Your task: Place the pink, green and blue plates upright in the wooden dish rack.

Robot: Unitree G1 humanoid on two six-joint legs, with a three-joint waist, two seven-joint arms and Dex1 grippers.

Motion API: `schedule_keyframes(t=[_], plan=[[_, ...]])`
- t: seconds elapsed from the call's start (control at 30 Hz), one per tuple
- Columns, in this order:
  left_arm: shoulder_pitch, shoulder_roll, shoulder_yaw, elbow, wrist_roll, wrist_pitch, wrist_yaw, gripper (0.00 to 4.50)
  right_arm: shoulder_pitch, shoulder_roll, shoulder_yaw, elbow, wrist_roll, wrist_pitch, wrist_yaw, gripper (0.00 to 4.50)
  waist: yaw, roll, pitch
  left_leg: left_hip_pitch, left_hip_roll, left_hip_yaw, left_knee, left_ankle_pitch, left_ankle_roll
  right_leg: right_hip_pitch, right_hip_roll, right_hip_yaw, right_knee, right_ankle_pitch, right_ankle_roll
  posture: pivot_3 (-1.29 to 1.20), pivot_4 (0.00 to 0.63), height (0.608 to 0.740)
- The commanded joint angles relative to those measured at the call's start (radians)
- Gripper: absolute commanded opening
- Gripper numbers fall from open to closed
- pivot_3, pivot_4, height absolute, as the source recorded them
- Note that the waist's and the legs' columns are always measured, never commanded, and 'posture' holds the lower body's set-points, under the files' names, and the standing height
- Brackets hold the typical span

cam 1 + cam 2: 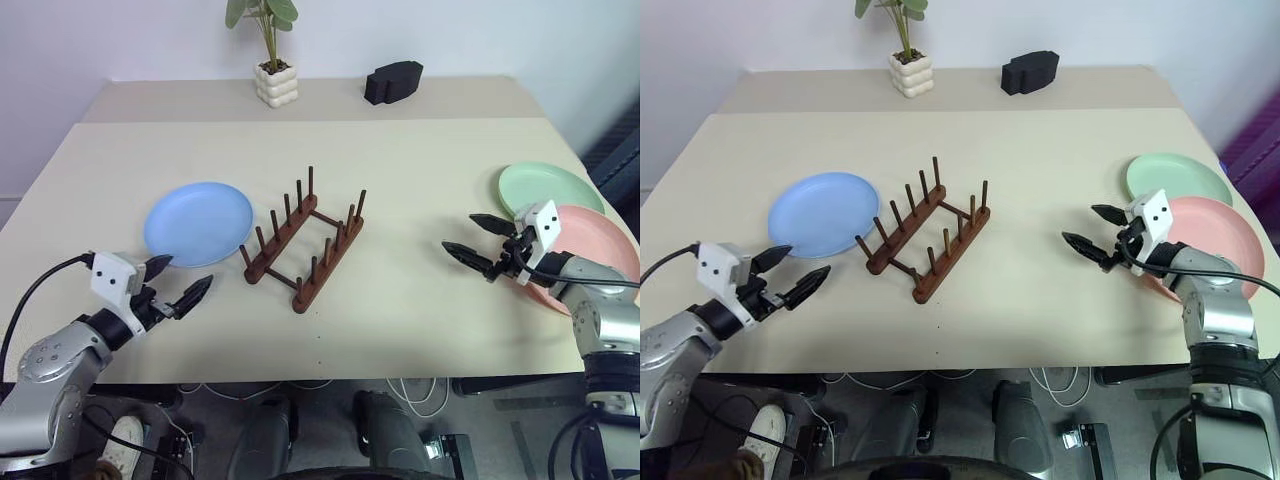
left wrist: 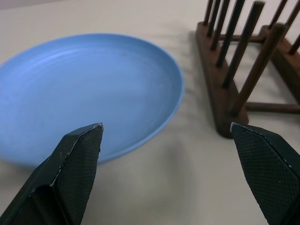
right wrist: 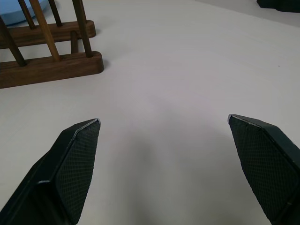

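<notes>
No readable text, labels, brand marks, numbers or signs anywhere in these views.
</notes>
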Motion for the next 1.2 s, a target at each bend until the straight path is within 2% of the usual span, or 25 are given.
schedule_keyframes(t=[0.03, 0.3, 0.53, 0.63, 0.77, 0.9, 1.0, 1.1, 1.2], plan=[[-0.008, 0.002, -0.021, 0.007, 0.027, -0.033, -0.010, 4.50, -0.008, -0.011, -0.031, -0.040, 0.013, -0.008, -0.005, 4.49, -0.001, 0.000, 0.000, 0.000, 0.000, 0.000, 0.000, 0.000, 0.000, 0.000, 0.000, 0.000, 0.000, 0.000, 0.000, 0.00, 0.150, 0.730], [-0.021, 0.000, -0.030, -0.009, 0.028, -0.043, -0.020, 4.50, -0.036, -0.003, -0.014, -0.034, 0.004, -0.014, -0.015, 4.49, -0.001, 0.000, 0.000, 0.000, 0.000, 0.000, 0.000, 0.000, 0.000, 0.000, 0.000, 0.000, 0.000, 0.000, 0.000, 0.00, 0.150, 0.730], [0.019, 0.021, -0.067, -0.104, 0.030, -0.025, -0.059, 4.50, -0.045, 0.011, -0.002, -0.038, -0.005, -0.024, -0.019, 4.49, -0.001, 0.000, 0.000, 0.000, 0.000, 0.000, 0.000, 0.000, 0.000, 0.000, 0.000, 0.000, 0.000, 0.000, 0.000, 0.00, 0.150, 0.730], [-0.038, 0.055, -0.099, -0.086, 0.056, -0.018, -0.070, 4.50, -0.026, 0.016, -0.006, -0.043, -0.005, -0.035, -0.019, 4.49, 0.002, 0.000, 0.000, 0.000, 0.000, 0.000, 0.000, 0.000, 0.000, 0.000, 0.000, 0.000, 0.000, 0.000, 0.000, 0.00, 0.150, 0.730], [-0.107, 0.082, -0.129, -0.070, -0.008, 0.026, -0.141, 4.50, 0.015, 0.032, -0.015, -0.084, -0.003, -0.041, -0.048, 4.49, 0.000, 0.000, 0.000, 0.000, 0.000, 0.000, 0.000, 0.000, 0.000, 0.001, 0.000, 0.000, 0.000, 0.000, 0.000, 0.00, 0.150, 0.730], [-0.127, 0.123, -0.204, -0.096, -0.053, 0.082, -0.247, 4.50, 0.078, 0.028, -0.044, -0.150, 0.017, -0.027, -0.070, 4.49, -0.003, 0.000, 0.000, 0.000, 0.000, 0.000, 0.000, 0.000, 0.000, 0.000, 0.000, 0.000, 0.000, 0.000, 0.000, 0.00, 0.150, 0.730], [-0.126, 0.157, -0.274, -0.103, -0.031, 0.086, -0.307, 4.50, 0.132, 0.024, -0.064, -0.185, 0.027, -0.014, -0.081, 4.49, -0.002, 0.000, 0.000, 0.000, 0.001, 0.000, 0.000, 0.000, 0.000, 0.000, 0.001, 0.000, 0.000, 0.000, 0.000, 0.00, 0.150, 0.730], [-0.144, 0.167, -0.341, -0.098, 0.030, 0.055, -0.312, 4.50, 0.151, 0.029, -0.063, -0.207, 0.028, -0.005, -0.093, 4.49, -0.001, 0.000, 0.000, 0.000, 0.001, 0.000, 0.000, 0.000, 0.000, 0.000, 0.001, 0.000, 0.000, 0.000, 0.000, 0.00, 0.150, 0.730], [-0.189, 0.126, -0.430, -0.082, 0.093, 0.077, -0.257, 4.50, 0.131, 0.039, -0.050, -0.208, 0.028, -0.001, -0.101, 4.49, 0.000, 0.000, 0.000, 0.000, 0.001, 0.000, 0.000, 0.000, 0.000, 0.000, 0.001, 0.000, 0.000, 0.000, 0.000, 0.00, 0.150, 0.730]])
